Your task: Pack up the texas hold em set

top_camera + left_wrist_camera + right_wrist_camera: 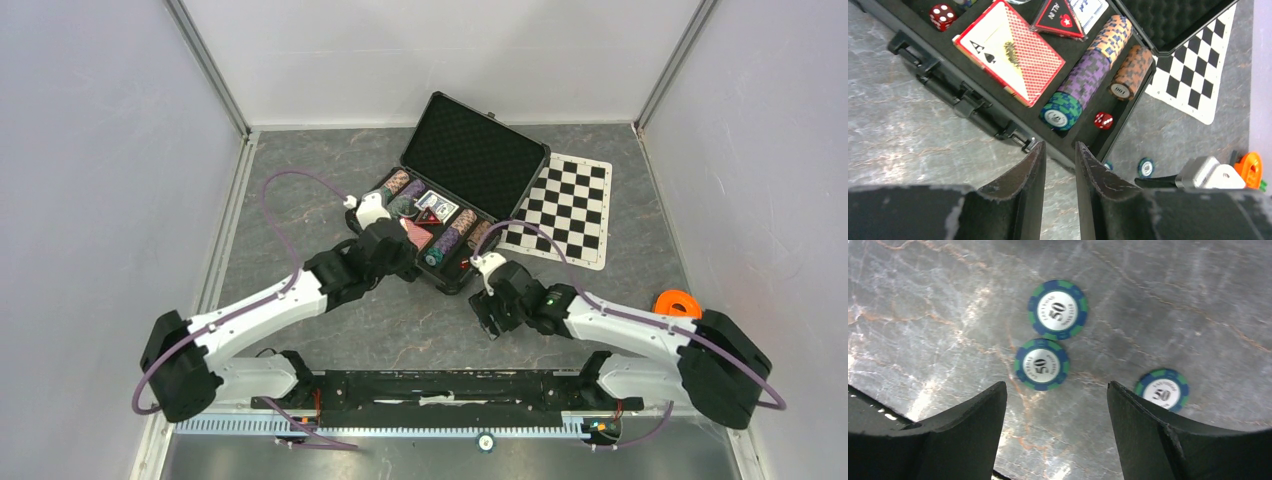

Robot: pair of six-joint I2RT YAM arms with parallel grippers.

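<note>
The black case [470, 150] lies open mid-table, its tray holding rows of striped chips [1088, 75], a red card deck [1010, 52] and red dice [1104, 120]. My left gripper [1060, 146] hovers at the case's near wall [998, 127], its jaws a narrow gap apart with nothing between them; from above the left gripper [408, 262] sits at the tray's front edge. Three blue-and-green 50 chips [1058, 309] [1041, 364] [1163, 388] lie flat on the table. My right gripper [1055, 385] hangs wide open just above them, empty; from above the right gripper [487, 318] is right of the case's near corner.
A black-and-white chequered mat [570, 205] lies right of the case. An orange piece [677, 302] sits by the right arm. Two loose chips [1146, 167] show on the table beside the case's corner. Enclosure walls stand on three sides.
</note>
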